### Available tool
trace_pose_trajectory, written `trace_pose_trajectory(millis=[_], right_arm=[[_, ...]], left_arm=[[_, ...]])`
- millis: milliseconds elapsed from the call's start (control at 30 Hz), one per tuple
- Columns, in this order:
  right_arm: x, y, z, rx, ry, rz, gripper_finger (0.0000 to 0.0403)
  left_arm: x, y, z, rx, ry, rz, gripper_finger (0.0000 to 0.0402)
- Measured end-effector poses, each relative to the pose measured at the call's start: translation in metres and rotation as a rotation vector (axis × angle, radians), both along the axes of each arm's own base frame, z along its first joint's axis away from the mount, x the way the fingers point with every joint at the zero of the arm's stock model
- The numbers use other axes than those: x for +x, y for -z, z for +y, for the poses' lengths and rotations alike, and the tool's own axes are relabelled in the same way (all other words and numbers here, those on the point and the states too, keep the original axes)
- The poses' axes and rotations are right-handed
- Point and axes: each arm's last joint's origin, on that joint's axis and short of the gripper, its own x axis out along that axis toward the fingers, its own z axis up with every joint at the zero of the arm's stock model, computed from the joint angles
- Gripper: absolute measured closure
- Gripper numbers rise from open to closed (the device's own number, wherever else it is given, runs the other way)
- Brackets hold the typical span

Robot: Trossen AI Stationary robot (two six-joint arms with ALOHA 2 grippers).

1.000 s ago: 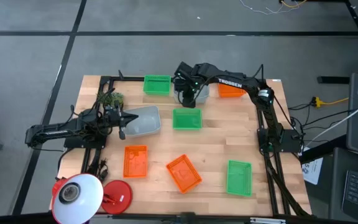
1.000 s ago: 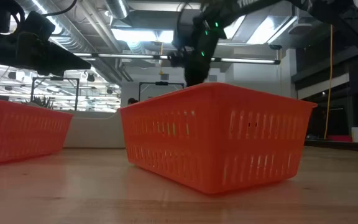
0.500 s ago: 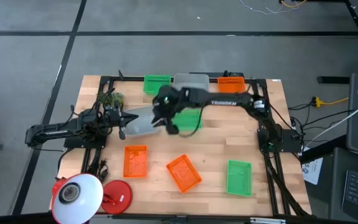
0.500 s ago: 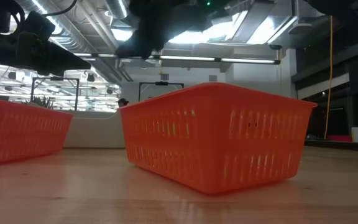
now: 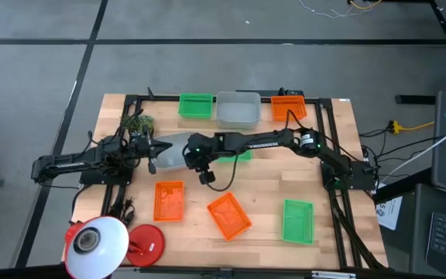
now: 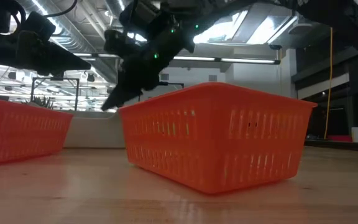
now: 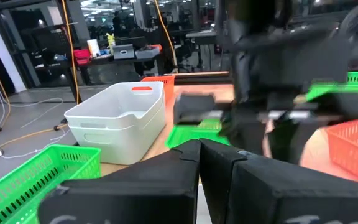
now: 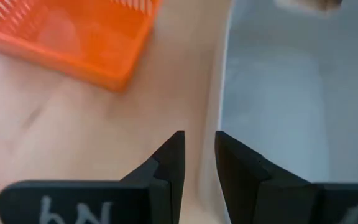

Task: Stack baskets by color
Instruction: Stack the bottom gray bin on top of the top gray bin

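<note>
My right gripper [image 5: 196, 163] reaches across to the table's left middle, slanting down, open. It hovers over the near right rim of a grey-white basket [image 5: 169, 155], and in the right wrist view its fingers [image 8: 199, 143] stand either side of that rim [image 8: 221, 93] without touching. A second grey-white basket [image 5: 237, 110] stands at the far edge between a green basket [image 5: 195, 105] and an orange one [image 5: 288, 106]. Another green basket [image 5: 241, 154] lies partly under the right arm. My left gripper [image 5: 153, 152] waits shut at the left, beside the grey-white basket.
Two orange baskets [image 5: 169, 200] [image 5: 228, 215] and a green one [image 5: 298, 221] lie toward the near edge. The nearer orange basket [image 6: 216, 140] fills the low view. A white lamp [image 5: 95, 244] on a red round base [image 5: 147, 240] stands at the near left corner.
My right gripper has swung from the table's far edge toward the left and near side, sinking and tilting away from straight down, and now sits over the grey-white basket at left centre. The other grey-white basket stays at the far edge, now uncovered.
</note>
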Motion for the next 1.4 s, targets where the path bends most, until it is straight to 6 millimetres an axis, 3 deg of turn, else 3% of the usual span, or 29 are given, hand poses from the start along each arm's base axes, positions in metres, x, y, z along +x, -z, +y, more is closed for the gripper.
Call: trace_pose_trajectory(millis=[300, 667, 900, 1067, 1200, 1400], right_arm=[[-0.011, 0.009, -0.013, -0.060, 0.077, 0.149, 0.0315], [-0.024, 0.017, -0.015, -0.124, 0.118, 0.301, 0.0318], [-0.029, 0.010, -0.010, -0.174, 0.144, 0.385, 0.0393], [-0.032, -0.013, 0.000, -0.258, 0.167, 0.442, 0.0399], [-0.039, -0.046, 0.001, -0.283, 0.231, 0.504, 0.0401], [-0.070, -0.098, -0.014, -0.401, 0.406, 0.608, 0.0401]], left_arm=[[0.000, 0.001, 0.000, -0.001, 0.000, 0.006, 0.0401], [0.000, 0.001, 0.000, -0.002, 0.000, 0.009, 0.0401], [0.000, 0.001, 0.000, -0.001, 0.000, 0.009, 0.0401], [0.000, 0.001, 0.000, -0.002, 0.000, 0.010, 0.0401], [0.000, 0.001, 0.000, -0.002, 0.000, 0.010, 0.0401], [0.000, 0.001, 0.000, -0.002, 0.000, 0.011, 0.0401]])
